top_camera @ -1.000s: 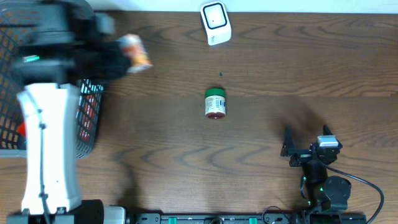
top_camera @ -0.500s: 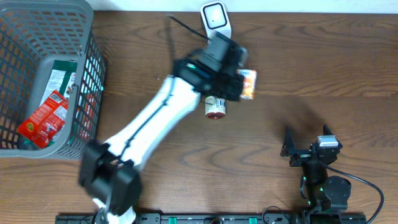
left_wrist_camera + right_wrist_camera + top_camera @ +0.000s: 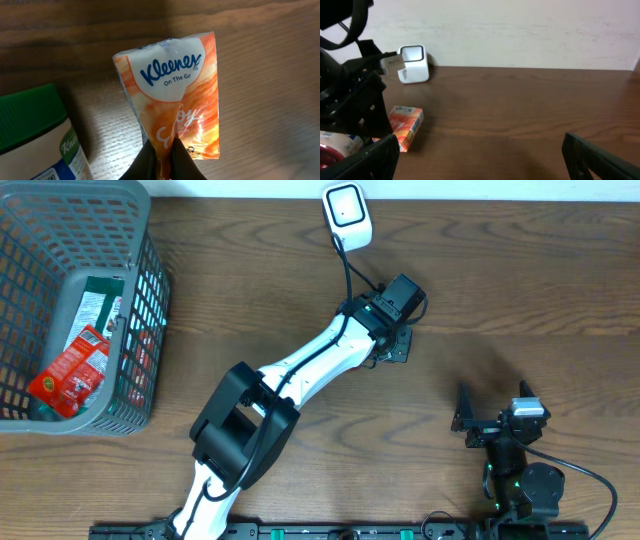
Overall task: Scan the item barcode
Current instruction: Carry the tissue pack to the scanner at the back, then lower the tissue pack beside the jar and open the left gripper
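An orange and white Kleenex tissue pack (image 3: 172, 90) is pinched at its lower end by my left gripper (image 3: 164, 150), which is shut on it. The pack (image 3: 405, 127) lies low on the wooden table, just right of a green-lidded jar (image 3: 30, 135). From overhead, the left gripper (image 3: 392, 338) and its arm cover both the pack and the jar. The white barcode scanner (image 3: 347, 215) stands at the table's back edge, beyond the pack, and also shows in the right wrist view (image 3: 413, 64). My right gripper (image 3: 495, 425) rests open and empty at the front right.
A grey wire basket (image 3: 142, 370) at the far left holds a red packet (image 3: 68, 375) and other packets. The left arm's black cable (image 3: 350, 265) runs along the arm. Bare wood lies between the right gripper's fingers (image 3: 480, 155).
The left arm swung from the basket at the left to the table's middle with the tissue pack, and has now brought it down just right of the jar. The right arm stayed still.
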Robot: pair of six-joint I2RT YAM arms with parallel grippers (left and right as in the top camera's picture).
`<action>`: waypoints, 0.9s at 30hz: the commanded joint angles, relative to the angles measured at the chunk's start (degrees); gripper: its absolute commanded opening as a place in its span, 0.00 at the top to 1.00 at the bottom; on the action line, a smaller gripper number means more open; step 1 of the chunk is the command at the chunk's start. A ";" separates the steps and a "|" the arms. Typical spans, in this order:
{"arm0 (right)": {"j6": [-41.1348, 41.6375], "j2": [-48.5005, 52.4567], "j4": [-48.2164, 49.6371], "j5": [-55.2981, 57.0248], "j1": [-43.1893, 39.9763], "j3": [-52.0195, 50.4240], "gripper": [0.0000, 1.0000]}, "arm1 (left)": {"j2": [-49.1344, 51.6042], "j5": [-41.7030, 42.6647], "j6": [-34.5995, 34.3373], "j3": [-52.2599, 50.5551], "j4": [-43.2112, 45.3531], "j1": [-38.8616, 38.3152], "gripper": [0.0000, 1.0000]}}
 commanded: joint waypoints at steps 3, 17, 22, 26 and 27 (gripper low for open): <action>0.74 -0.26 -0.22 -0.28 0.22 -0.09 0.01 | 1.29 -1.79 -1.31 -0.17 -0.11 0.00 0.88; 0.74 -0.26 -0.22 -0.28 0.22 -0.09 0.01 | -7.15 -1.77 0.15 1.75 -0.85 0.39 0.29; 0.74 -0.26 -0.22 -0.28 0.22 -0.09 0.01 | -17.94 -1.86 4.61 1.77 -2.95 2.16 0.28; 0.74 -0.26 -0.22 -0.28 0.22 -0.09 0.01 | -26.34 -4.98 6.80 1.77 -9.42 6.91 0.23; 0.74 -0.26 -0.22 -0.28 0.22 -0.09 0.01 | -28.22 -5.40 7.32 1.77 -11.37 8.63 0.23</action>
